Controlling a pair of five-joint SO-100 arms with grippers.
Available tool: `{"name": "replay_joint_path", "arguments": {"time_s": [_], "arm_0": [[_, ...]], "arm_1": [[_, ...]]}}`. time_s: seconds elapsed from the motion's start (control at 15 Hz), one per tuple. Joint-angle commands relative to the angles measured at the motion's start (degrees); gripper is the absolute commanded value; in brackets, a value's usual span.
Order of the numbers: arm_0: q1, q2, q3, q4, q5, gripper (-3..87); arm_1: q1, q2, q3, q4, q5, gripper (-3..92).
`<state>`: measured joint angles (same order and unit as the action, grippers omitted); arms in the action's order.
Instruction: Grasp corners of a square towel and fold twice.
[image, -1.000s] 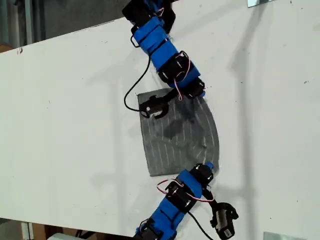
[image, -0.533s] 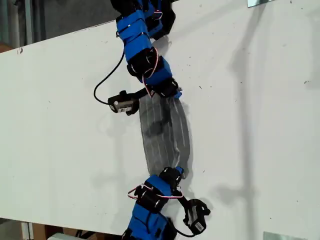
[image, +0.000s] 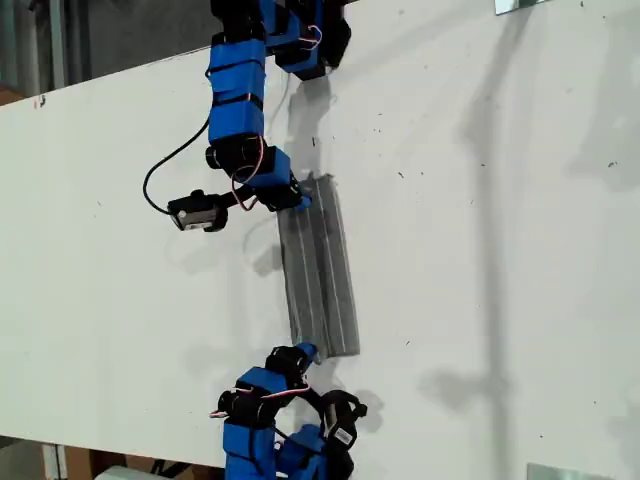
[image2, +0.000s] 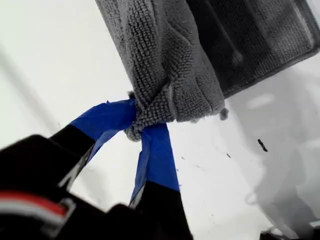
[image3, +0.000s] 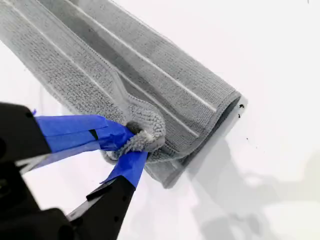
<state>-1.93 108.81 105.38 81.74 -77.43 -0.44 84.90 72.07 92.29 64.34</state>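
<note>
Towel (image: 318, 270), folded double on table (image: 480, 250), pinched at corners by both hands.

The towel (image: 318, 268) is lying folded into a long narrow grey strip with thin pale stripes running along its length, stretching on the white bench (image: 480, 250) from just below the middle of the exterior view's upper half down toward its lower edge. At each end a bunched corner (image2: 150, 117) is being pinched between blue-taped fingers, the looped pile showing clearly up close. The layered far edge (image3: 220, 117) is sitting slightly raised, casting a shadow.
</note>
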Motion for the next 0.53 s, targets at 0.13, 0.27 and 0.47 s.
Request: {"name": "replay_joint_path", "arguments": {"time_s": [0.13,0.27,0.47], "arm_0": [[-9.76,3.52,4.83,-2.20,6.06,-0.2],[-14.50,3.16,7.12,-3.60,9.32,-0.2],[-21.45,-1.67,8.70,-6.33,13.80,-0.2]], "arm_1": [[7.91,4.66,3.96,-3.25,-5.10,-0.1],[10.90,3.60,6.42,-5.27,-6.86,-0.1],[15.64,1.05,10.81,-9.05,-8.79,-0.1]]}}
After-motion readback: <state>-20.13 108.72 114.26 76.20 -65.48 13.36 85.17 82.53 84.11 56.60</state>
